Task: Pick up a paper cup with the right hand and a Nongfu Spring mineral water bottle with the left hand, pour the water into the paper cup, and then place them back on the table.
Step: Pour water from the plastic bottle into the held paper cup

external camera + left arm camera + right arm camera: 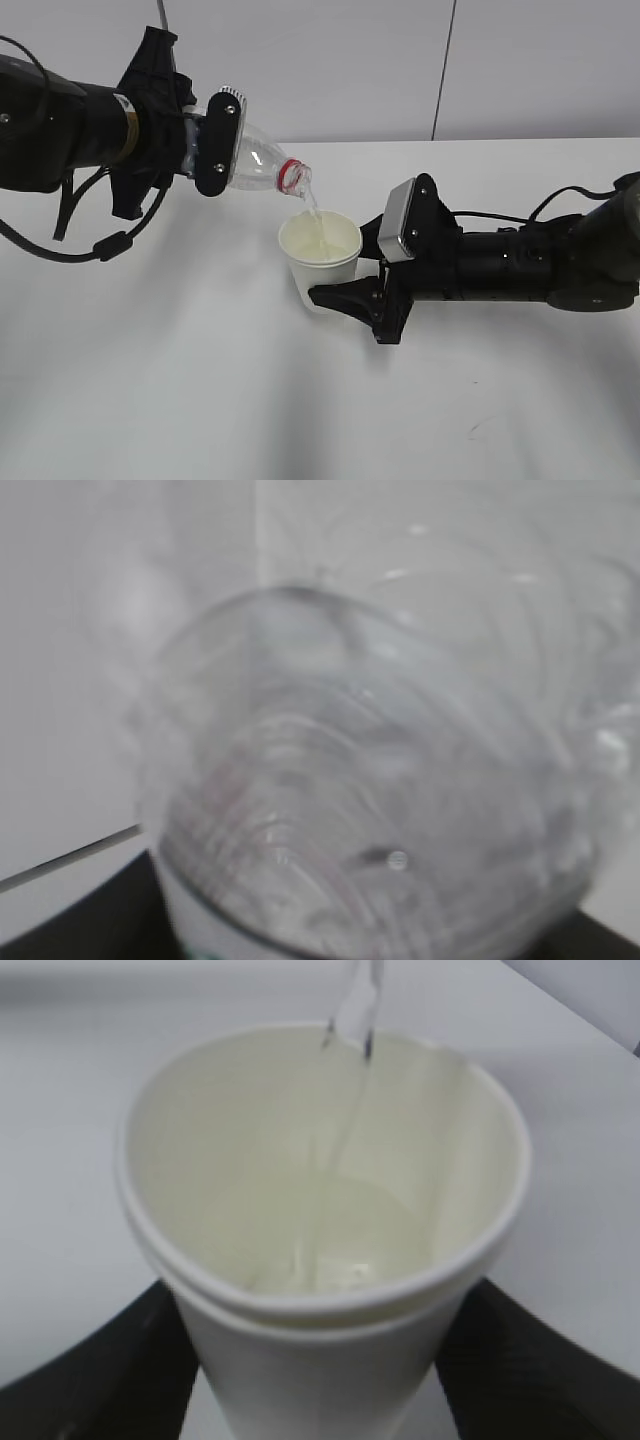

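Note:
My left gripper (pixel 215 145) is shut on the clear Nongfu Spring bottle (pixel 262 162) and holds it tipped, its red-ringed mouth pointing down to the right over the cup. A thin stream of water (pixel 312 208) runs from the mouth into the paper cup (pixel 320 262). My right gripper (pixel 335 290) is shut on the cup's body and holds it upright. In the right wrist view the cup (pixel 320 1260) fills the frame between my two black fingers (pixel 95 1370), with water pooling at its bottom (pixel 330 1250). The left wrist view shows mostly the blurred clear bottle (pixel 380 780) up close.
The white table (pixel 200 380) spreads all round both arms. A wall with a dark vertical seam (pixel 443 70) stands behind. Black cables (pixel 90 245) loop under my left arm.

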You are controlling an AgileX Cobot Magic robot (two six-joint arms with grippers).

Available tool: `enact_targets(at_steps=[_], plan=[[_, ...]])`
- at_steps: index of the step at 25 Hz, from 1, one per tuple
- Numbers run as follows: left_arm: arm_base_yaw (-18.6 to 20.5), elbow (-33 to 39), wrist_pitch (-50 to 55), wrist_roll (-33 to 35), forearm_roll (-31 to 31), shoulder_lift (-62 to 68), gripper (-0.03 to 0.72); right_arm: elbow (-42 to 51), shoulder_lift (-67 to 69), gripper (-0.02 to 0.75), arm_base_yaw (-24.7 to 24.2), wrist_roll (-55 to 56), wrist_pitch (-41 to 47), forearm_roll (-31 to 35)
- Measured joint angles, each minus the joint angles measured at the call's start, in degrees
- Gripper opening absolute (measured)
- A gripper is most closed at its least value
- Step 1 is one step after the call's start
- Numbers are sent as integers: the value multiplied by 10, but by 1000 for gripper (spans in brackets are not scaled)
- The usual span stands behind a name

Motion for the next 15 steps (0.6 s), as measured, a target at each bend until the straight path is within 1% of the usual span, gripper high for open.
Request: enact_targets(at_steps=[9,15], plan=[[0,-1,0,-1,0,0,418,0,0,514,0,0,1,0],[0,-1,-2,-15,-4,0,418,0,0,514,0,0,1,18]])
